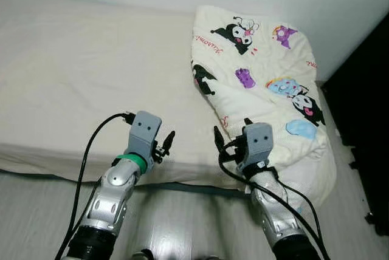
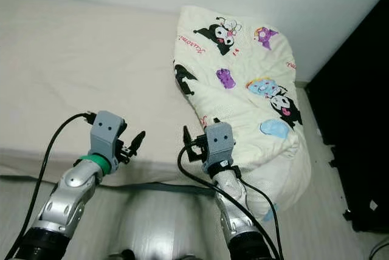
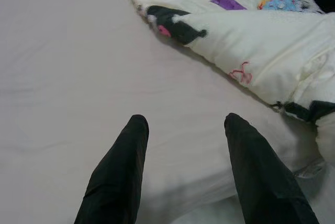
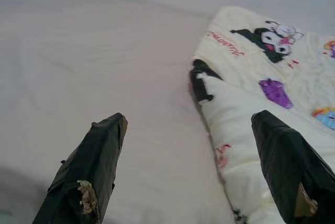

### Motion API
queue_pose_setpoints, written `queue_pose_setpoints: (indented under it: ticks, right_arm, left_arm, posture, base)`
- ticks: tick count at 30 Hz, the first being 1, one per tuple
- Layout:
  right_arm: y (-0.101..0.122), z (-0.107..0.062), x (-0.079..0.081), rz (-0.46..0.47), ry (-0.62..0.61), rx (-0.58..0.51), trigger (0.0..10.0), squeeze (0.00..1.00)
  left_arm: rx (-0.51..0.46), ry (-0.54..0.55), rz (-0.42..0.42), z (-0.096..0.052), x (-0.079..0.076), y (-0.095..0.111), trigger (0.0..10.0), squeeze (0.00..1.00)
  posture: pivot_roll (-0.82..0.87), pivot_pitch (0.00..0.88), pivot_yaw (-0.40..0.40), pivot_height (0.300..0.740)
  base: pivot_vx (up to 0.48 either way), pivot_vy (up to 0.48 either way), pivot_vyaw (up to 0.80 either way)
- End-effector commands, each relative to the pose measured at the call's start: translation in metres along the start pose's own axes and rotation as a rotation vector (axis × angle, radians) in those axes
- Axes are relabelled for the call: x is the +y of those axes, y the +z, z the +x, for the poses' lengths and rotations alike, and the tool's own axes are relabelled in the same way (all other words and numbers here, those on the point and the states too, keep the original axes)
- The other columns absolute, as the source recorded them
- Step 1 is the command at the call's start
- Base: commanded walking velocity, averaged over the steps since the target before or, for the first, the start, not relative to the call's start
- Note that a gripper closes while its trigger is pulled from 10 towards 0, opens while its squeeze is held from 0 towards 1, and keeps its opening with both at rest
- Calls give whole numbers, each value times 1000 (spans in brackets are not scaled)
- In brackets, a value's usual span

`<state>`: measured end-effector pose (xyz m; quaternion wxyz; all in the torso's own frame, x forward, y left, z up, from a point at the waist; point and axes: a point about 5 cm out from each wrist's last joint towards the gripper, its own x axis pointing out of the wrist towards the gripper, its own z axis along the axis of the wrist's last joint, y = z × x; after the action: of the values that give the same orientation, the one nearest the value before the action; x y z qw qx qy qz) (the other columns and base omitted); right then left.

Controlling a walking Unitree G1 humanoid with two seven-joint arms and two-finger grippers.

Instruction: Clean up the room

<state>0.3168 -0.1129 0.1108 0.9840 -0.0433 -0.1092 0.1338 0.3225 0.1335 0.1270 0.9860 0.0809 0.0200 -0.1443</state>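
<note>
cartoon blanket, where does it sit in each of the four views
Left eye view: cream cartoon-print blanket at right, draped over the bed edge.
Right eye view: centre-right.
Left wrist view: upper right.
Right wrist view: right side.
Shared landmark: purple figure print.

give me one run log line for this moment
stage: at bed edge | left gripper: open, empty, above cream mattress | right gripper: open, empty, beside cream cartoon-print blanket | blanket: bunched on bed's right side, not grasped
</note>
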Motion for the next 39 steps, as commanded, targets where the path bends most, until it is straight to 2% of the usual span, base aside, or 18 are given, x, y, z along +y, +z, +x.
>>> queue_pose_setpoints:
  ticks: [1, 29, 39]
  right_arm:
    - [-7, -4, 1, 7, 1, 31, 10000, 0]
    - [-8, -5, -3, 7, -37, 35, 10000, 0]
    - [-7, -4, -7, 3, -48, 30, 10000, 0]
  left_arm:
    - [28, -5, -11, -4, -2, -9, 10000, 0]
    - [31, -7, -10, -3, -3, -11, 10000, 0]
    - [39, -9, -11, -2, -4, -13, 10000, 0]
  posture:
    - [18, 125, -19, 726]
    - [14, 123, -19, 726]
    - [10, 124, -22, 691]
  base:
    - [0, 0, 0]
    - [0, 0, 0]
    - [0, 0, 0]
